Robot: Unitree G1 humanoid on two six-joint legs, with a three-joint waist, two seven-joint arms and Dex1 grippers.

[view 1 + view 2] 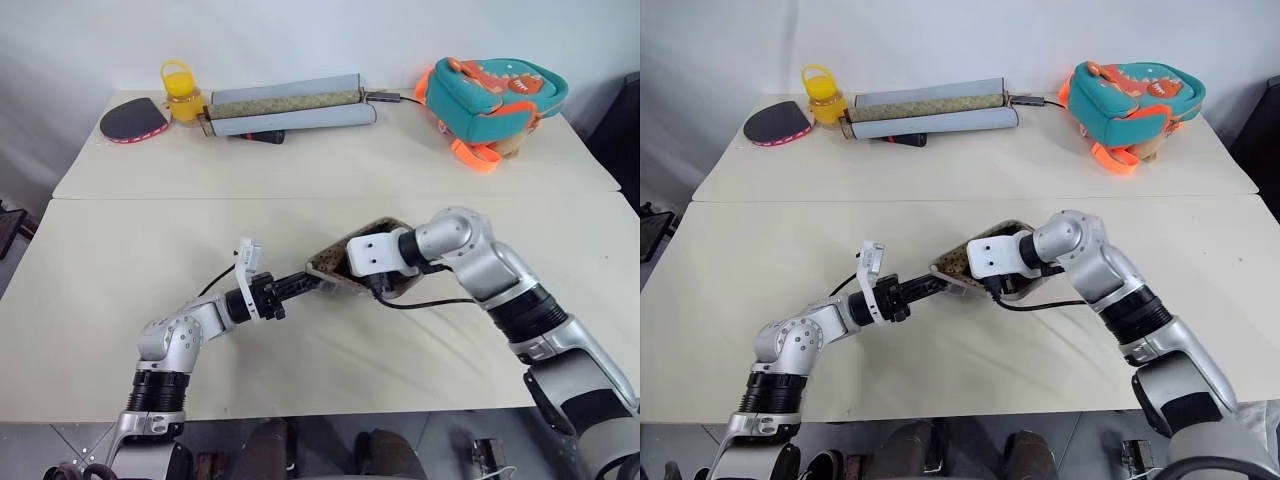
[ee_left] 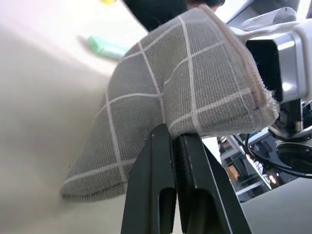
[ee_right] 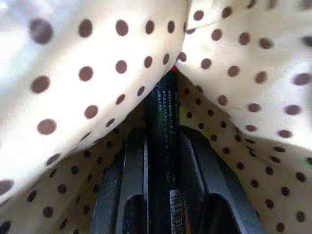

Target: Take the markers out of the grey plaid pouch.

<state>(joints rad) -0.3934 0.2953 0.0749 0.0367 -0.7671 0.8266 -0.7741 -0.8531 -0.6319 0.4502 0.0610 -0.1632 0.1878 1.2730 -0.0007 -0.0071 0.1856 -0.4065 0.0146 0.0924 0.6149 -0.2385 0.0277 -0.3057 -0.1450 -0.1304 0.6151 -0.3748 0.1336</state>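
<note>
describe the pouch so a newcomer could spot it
On the near table, between the two robot arms, lies the grey plaid pouch, pinched at one corner by the left gripper. Grey fabric with white grid lines and dotted tan lining sets it apart.

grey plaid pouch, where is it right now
In the eye views the grey plaid pouch sits mid-table on the near table, between the arms: the left gripper pinches its edge and the right gripper reaches inside.

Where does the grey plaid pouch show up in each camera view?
Left eye view: grey plaid pouch at centre, between both grippers.
Right eye view: centre.
Left wrist view: plaid outside.
Right wrist view: dotted lining.
Shared landmark: left gripper pinching its edge.
</note>
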